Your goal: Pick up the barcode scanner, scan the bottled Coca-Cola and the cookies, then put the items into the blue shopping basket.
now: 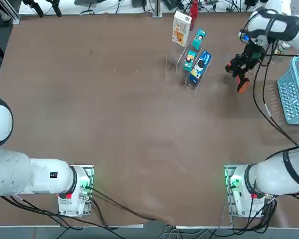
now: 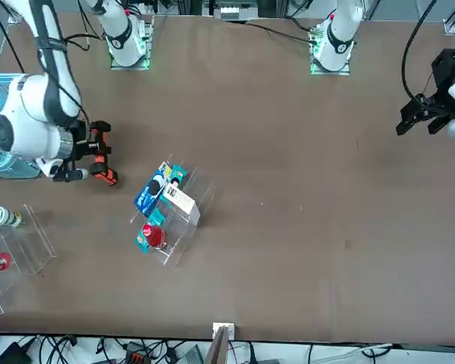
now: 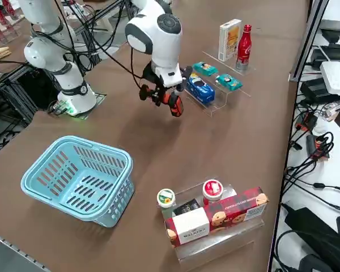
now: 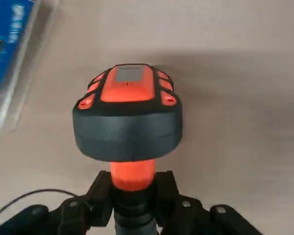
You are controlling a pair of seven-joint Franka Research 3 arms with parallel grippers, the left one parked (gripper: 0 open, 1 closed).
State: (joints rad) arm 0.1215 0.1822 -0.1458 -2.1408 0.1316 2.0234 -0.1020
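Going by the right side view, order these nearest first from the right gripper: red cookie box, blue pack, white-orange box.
From the right gripper, upper middle of the picture:
1. Blue pack, just right.
2. White-orange box, upper right.
3. Red cookie box, lower right.

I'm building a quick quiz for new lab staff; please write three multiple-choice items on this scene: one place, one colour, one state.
1. Where is the Coca-Cola bottle?
A) in the basket
B) beside the white-orange box
C) in the right hand

2. What colour is the shopping basket?
A) light blue
B) red
C) white

3. What state is the barcode scanner in?
A) lying on the table
B) inside the basket
C) gripped by the right hand

Key:
1 B: the right side view shows them upright, side by side.
2 A: its lattice walls are pale blue.
3 C: the wrist view shows its handle clamped between the fingers.
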